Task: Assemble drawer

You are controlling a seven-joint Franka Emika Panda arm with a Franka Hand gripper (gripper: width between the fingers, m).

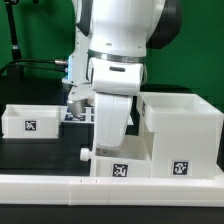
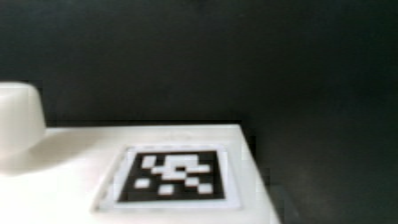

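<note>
The arm [image 1: 112, 60] hangs low over the bench [image 1: 40, 150], and its bulk hides the jaws in the exterior view. The wrist view does not settle their state either, so I cannot tell whether they are wide, narrow or holding anything.

Directly beneath the jaws lies one knobbed tray [image 1: 108, 168] of the drawer. Its knob [image 1: 85, 155] points toward the exterior view's left, and its near side rests against the long white rail [image 1: 50, 188] — probably so the rail keeps it square. The wrist view looks down on a flat white face [image 2: 89, 145] carrying a square tag [image 2: 175, 178]. A blurred pale rounded shape [image 2: 15, 120] at the edge is too soft to name.

Just beside the jaws, on the exterior view's right, stands the open housing [image 1: 180, 130], a tall white box with a tag low on its front. It seems close enough for the tray to be slid in. The second tray [image 1: 30, 120] waits well apart on the other side — likely parked there for a later step.
</note>
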